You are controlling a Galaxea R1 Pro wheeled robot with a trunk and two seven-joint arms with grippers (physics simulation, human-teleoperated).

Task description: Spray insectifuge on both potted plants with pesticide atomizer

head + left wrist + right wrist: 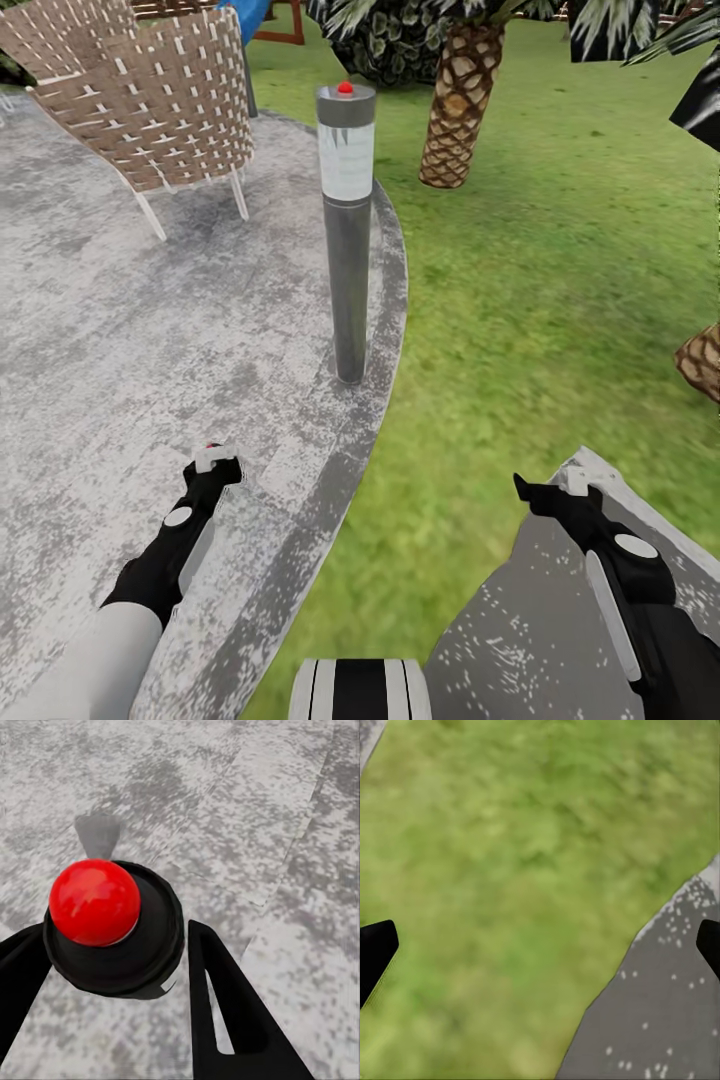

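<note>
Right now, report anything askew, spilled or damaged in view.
Nothing stands out. The pesticide atomizer sits between the left gripper fingers, the bollard stands upright on the paving, and the wicker chair looks intact.

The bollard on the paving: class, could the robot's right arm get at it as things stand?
Probably not without moving first. The right gripper hangs open over the lawn's edge, and the bollard stands well ahead and toward the left gripper's side. Nothing blocks the way; the distance looks the problem.
</note>
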